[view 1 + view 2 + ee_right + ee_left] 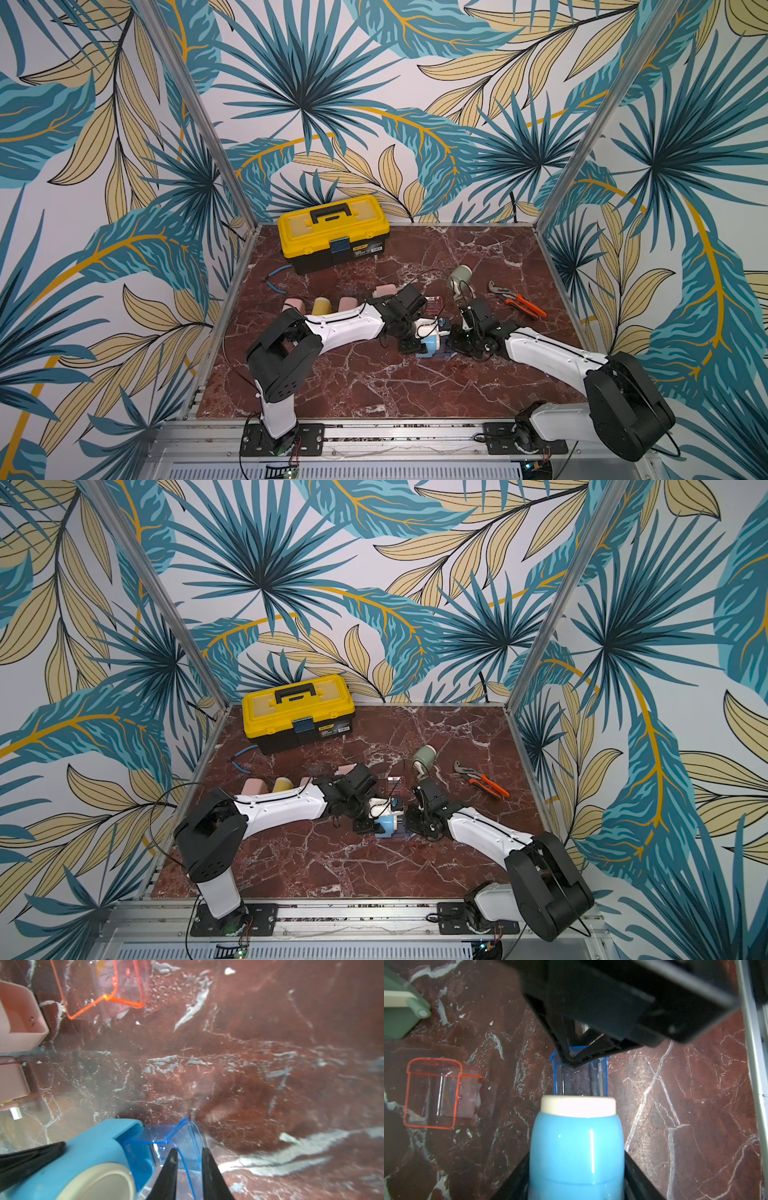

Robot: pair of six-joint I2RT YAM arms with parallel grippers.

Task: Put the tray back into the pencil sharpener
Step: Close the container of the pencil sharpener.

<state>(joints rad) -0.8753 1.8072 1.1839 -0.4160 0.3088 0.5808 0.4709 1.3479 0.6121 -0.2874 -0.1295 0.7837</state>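
Light-blue plastic pencil sharpener (577, 1130) sits clamped in left gripper (576, 1152); right gripper (189, 1150) straddles wall of clear blue tray (580, 1081), grip uncertain.

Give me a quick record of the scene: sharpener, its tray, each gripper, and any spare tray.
Sharpener: blue pencil sharpener, clamped in left gripper
Tray: blue tray, partly inside sharpener, end sticking out
Right side: right gripper straddles tray's end wall; grip unclear
Spare: orange tray, lying apart on table
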